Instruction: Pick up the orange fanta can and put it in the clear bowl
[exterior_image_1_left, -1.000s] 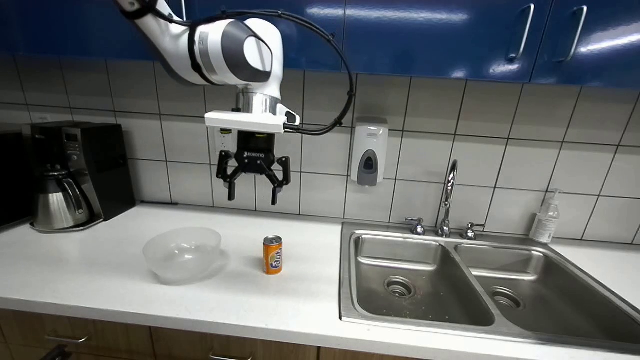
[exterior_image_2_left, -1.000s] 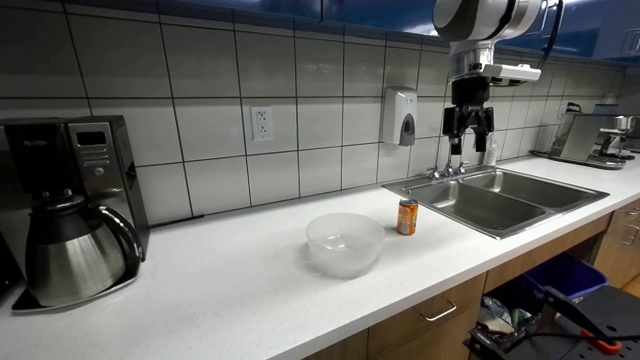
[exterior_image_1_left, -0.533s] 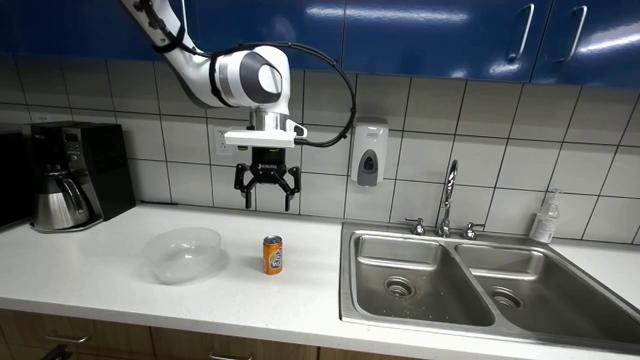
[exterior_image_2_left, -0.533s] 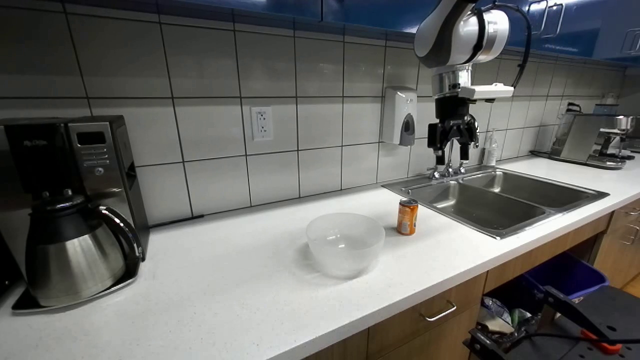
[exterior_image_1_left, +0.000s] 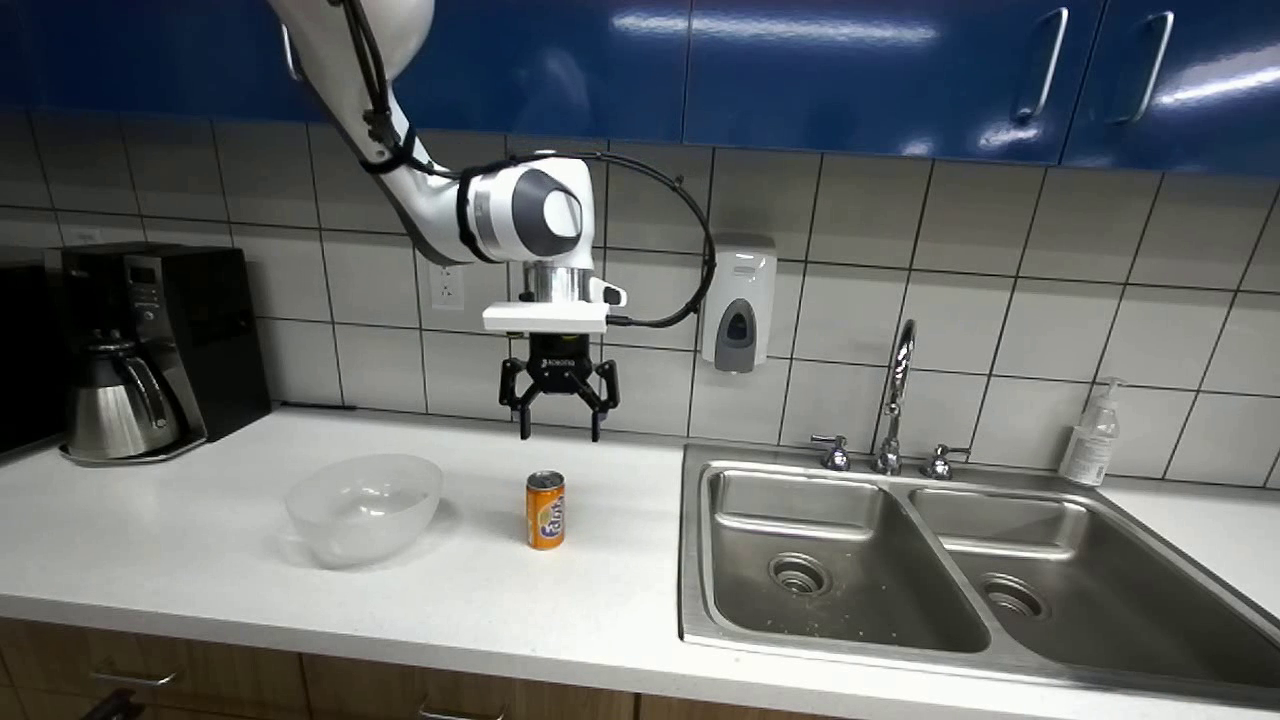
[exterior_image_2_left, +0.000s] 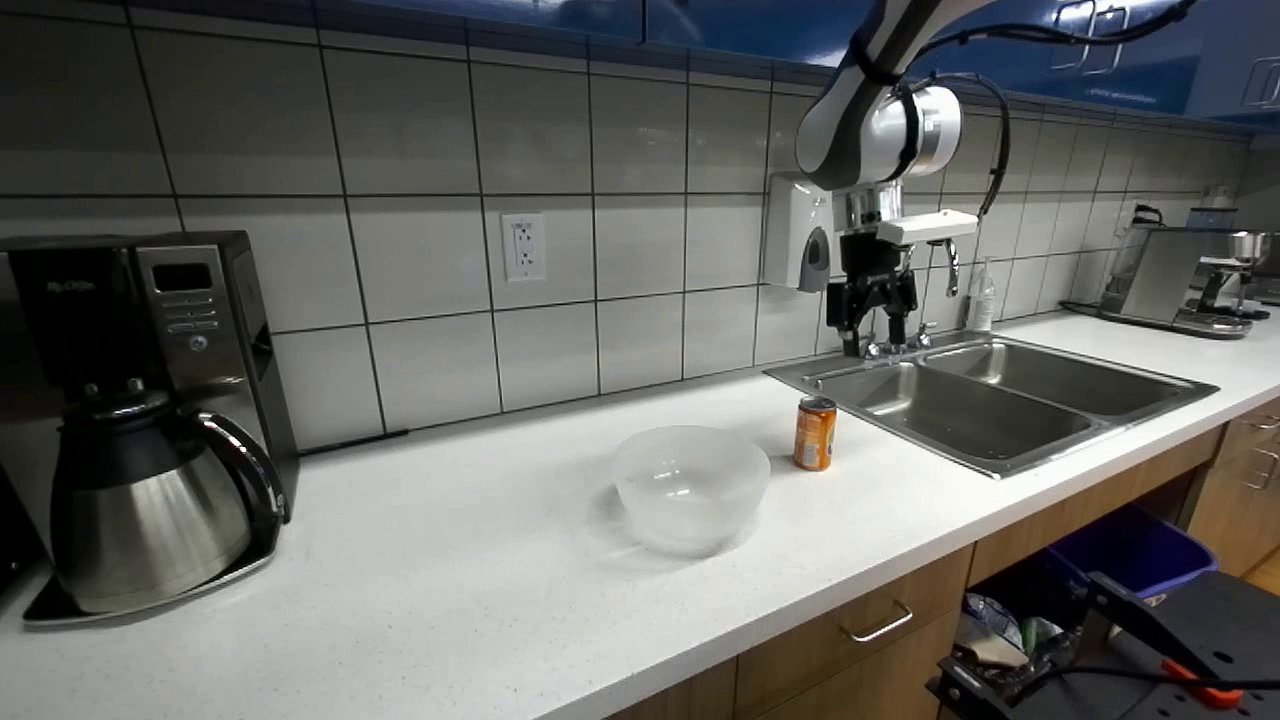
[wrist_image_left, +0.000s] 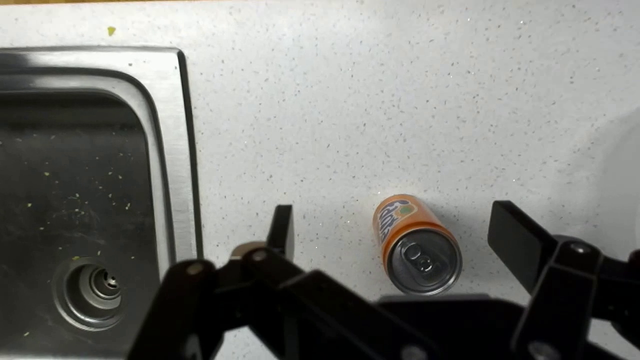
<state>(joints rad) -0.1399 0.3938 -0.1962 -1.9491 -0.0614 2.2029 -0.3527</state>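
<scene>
The orange fanta can (exterior_image_1_left: 545, 512) stands upright on the white counter, between the clear bowl and the sink. It also shows in an exterior view (exterior_image_2_left: 815, 436). The clear bowl (exterior_image_1_left: 365, 512) sits apart from the can, and shows too in an exterior view (exterior_image_2_left: 690, 492); in the wrist view only a pale curved shape shows at the right edge. My gripper (exterior_image_1_left: 560, 434) is open and empty, pointing down above the can's height. In the wrist view the can (wrist_image_left: 407, 220) appears between the two spread fingers (wrist_image_left: 393, 222), touching neither.
A steel double sink (exterior_image_1_left: 697, 560) lies beside the can, with a faucet (exterior_image_1_left: 893, 400) behind it. A coffee maker (exterior_image_2_left: 190, 330) stands beyond the bowl. A soap dispenser (exterior_image_1_left: 738, 305) hangs on the tiled wall. Blue cabinets (exterior_image_1_left: 850, 70) overhang the counter.
My gripper has moved down steadily and closer over the can, shifting toward the sink side in an exterior view. The fingers stay open. The can and the bowl have not moved.
</scene>
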